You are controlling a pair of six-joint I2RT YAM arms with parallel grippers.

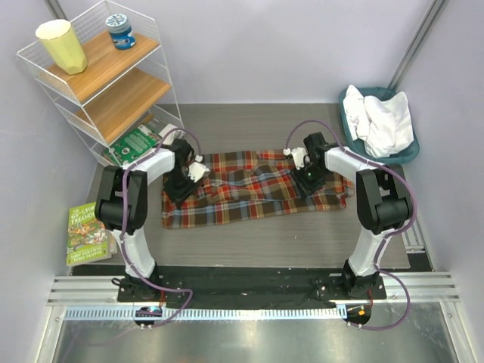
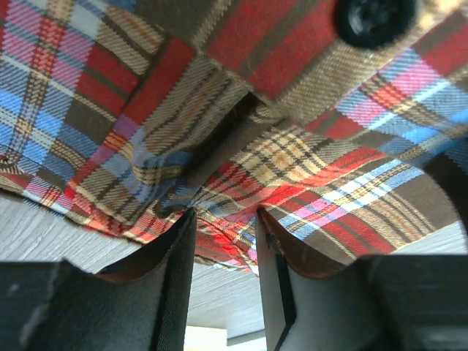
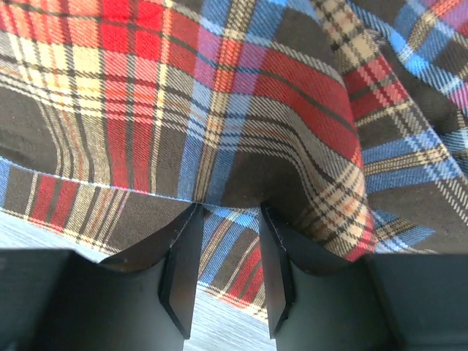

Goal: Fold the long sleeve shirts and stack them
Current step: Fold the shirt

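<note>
The plaid long sleeve shirt (image 1: 249,189) lies spread and rumpled across the middle of the grey table. My left gripper (image 1: 181,185) is down on its left end. In the left wrist view its jaws (image 2: 223,219) stand narrow, part open over a bunched fold of plaid (image 2: 219,175) near the shirt's edge. My right gripper (image 1: 308,180) is down on the shirt's right part. In the right wrist view its jaws (image 3: 230,212) are part open, closing over a plaid hem (image 3: 241,146). The white long sleeve shirt (image 1: 382,121) lies crumpled in the teal basket (image 1: 349,136) at the back right.
A white wire shelf (image 1: 98,76) stands at the back left with a yellow cup (image 1: 62,45), a blue jar (image 1: 119,32) and a green box (image 1: 136,142). A green book (image 1: 87,231) lies at the left edge. Grey walls close in on both sides.
</note>
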